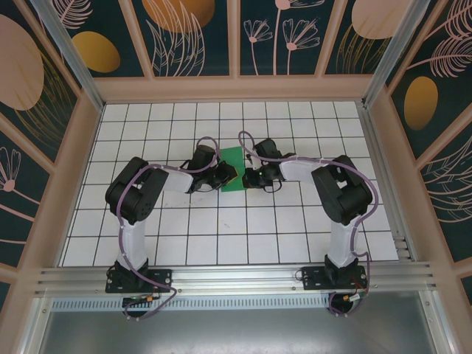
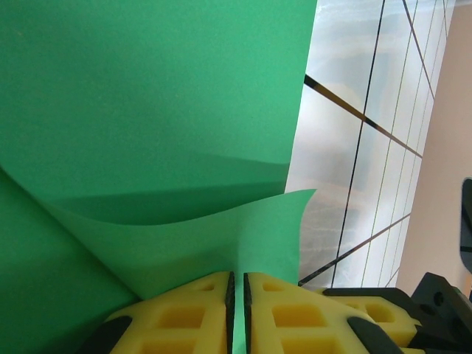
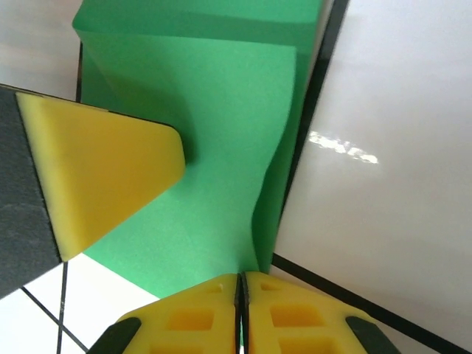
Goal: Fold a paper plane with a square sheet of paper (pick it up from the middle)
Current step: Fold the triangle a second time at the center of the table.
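Note:
The square sheet of paper (image 1: 235, 165) is bright green and sits mid-table between my two grippers. In the left wrist view the square sheet of paper (image 2: 147, 110) spreads ahead with one edge curled up. My left gripper (image 2: 237, 284) is shut on that raised edge; green paper runs down between its yellow pads. In the right wrist view the square sheet of paper (image 3: 214, 169) bends upward along its right side. My right gripper (image 3: 241, 279) is shut on that lifted fold. The left gripper's yellow finger (image 3: 103, 169) presses in from the left. From above, left gripper (image 1: 226, 175) and right gripper (image 1: 249, 177) face each other.
A white tabletop with a black grid (image 1: 243, 228) lies under everything. Wooden walls with patterned panels close in the far side (image 1: 236, 85) and both flanks. An aluminium rail (image 1: 236, 276) runs along the near edge by the arm bases.

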